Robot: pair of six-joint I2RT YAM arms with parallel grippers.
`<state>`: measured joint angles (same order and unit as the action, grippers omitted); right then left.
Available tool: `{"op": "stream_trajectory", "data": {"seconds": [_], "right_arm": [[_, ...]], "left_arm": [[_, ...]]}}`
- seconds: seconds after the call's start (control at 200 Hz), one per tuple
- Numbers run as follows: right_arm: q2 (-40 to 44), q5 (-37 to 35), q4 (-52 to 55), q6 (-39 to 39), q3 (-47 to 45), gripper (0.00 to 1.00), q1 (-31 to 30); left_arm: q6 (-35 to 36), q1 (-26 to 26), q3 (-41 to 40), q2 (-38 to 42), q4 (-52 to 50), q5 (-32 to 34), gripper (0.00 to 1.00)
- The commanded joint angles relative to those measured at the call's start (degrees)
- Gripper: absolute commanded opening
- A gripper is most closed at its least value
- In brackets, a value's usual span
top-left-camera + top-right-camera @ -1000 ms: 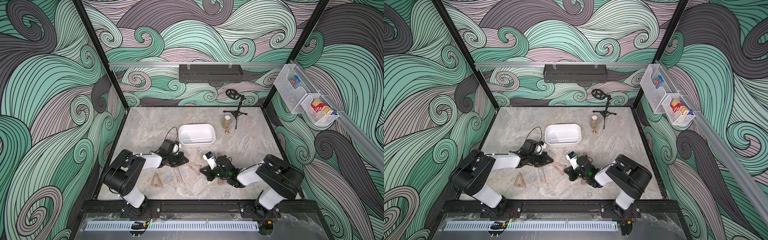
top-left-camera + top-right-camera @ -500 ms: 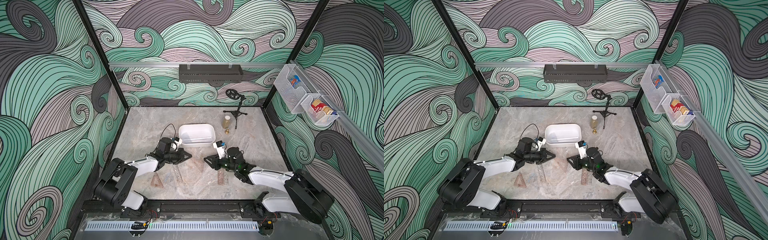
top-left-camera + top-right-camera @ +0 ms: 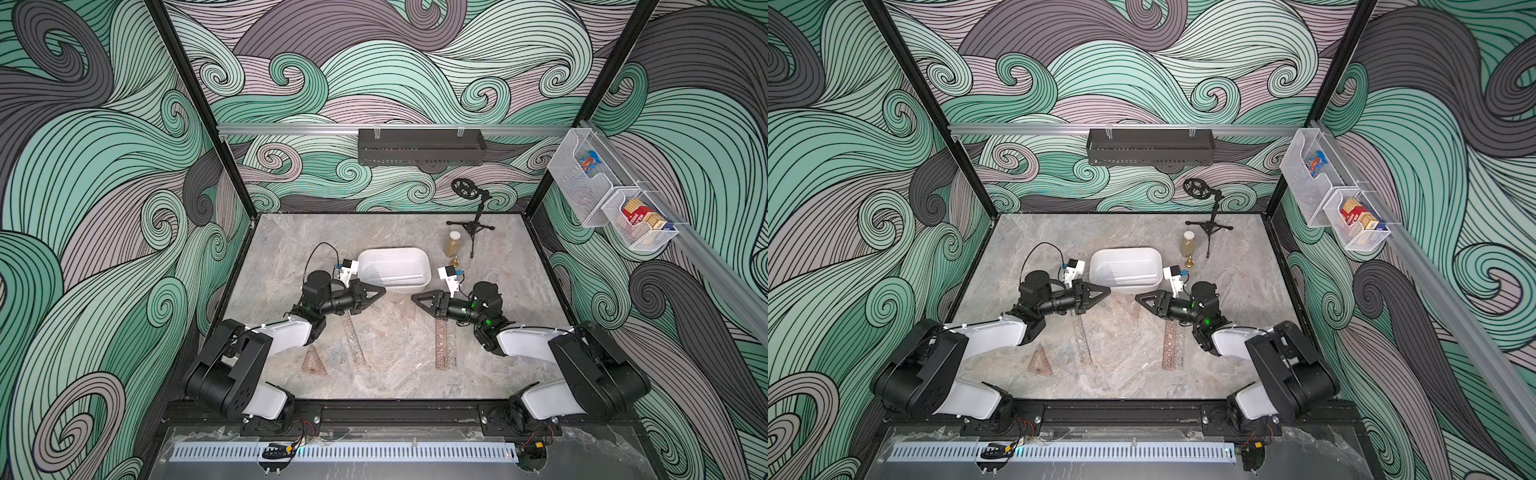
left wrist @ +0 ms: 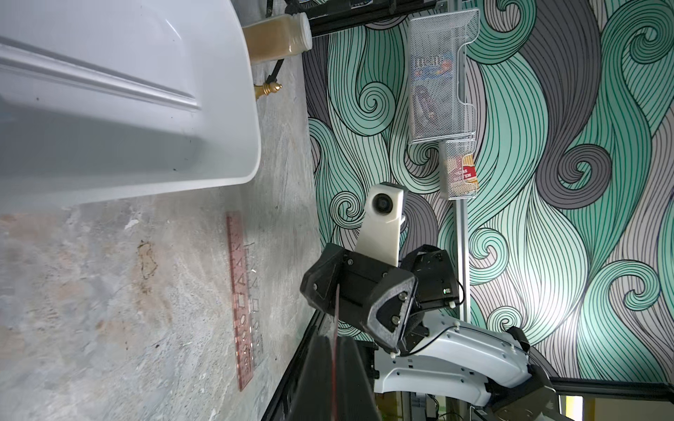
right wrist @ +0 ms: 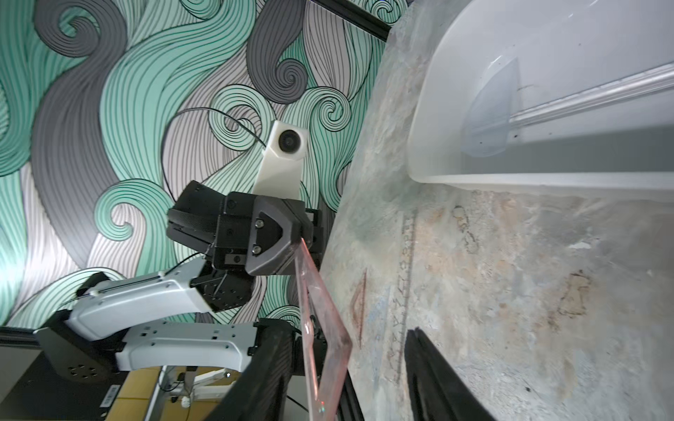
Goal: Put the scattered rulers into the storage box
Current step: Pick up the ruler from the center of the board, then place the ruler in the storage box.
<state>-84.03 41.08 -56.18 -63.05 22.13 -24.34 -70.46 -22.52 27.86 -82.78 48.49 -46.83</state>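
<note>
Left claw (image 3: 379, 292) is clamped on the tip of a reddish see-through piece (image 5: 322, 320). It's a set square, I think, though it shows nearly edge-on. The piece is held on edge above the bench (image 3: 291, 249), just near of the storage box (image 3: 426, 266). It runs from the left claw toward the right claw (image 3: 416, 299).

Right claw has its fingers apart, with the reddish see-through piece passing between them. One finger (image 5: 430, 368) stands clear of it; I cannot tell whether the other touches.

Storage box sits mid-bench, toward the far side. In it are a clear straight ruler (image 3: 401, 276) lying lengthwise and a bluish piece (image 3: 373, 274) at the left end.

Flat on the bench, near of both claws:
- a reddish-brown straight ruler (image 3: 440, 345) on the right, with a clear ruler (image 3: 454, 347) just beside it
- a pale straight ruler (image 3: 353, 338) left of centre
- a reddish set square (image 3: 312, 362) at near-left, with a faint bluish set square (image 3: 337, 356) just beside it
</note>
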Motion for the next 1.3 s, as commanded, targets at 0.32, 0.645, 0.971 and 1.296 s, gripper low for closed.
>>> {"op": "stream_trajectory", "data": {"seconds": [0.32,0.645,0.971,1.296], "right_arm": [[-0.4,3.4,-7.2,-4.1,2.4,0.13,0.2],[-3.3,4.1,13.8,12.7,10.8,0.0,1.5],[-23.8,5.4,46.4,44.8,38.9,0.0,5.0],[-35.8,-0.1,65.0,60.7,58.9,0.0,5.3]], "left_arm": [[1.2,0.5,1.1,0.2,0.6,-1.2,0.0],[6.6,0.7,3.0,0.9,-6.8,-0.7,0.27],[28.8,6.7,14.4,2.5,-37.2,1.8,0.63],[33.6,9.3,13.7,1.9,-40.7,2.4,0.63]]}}
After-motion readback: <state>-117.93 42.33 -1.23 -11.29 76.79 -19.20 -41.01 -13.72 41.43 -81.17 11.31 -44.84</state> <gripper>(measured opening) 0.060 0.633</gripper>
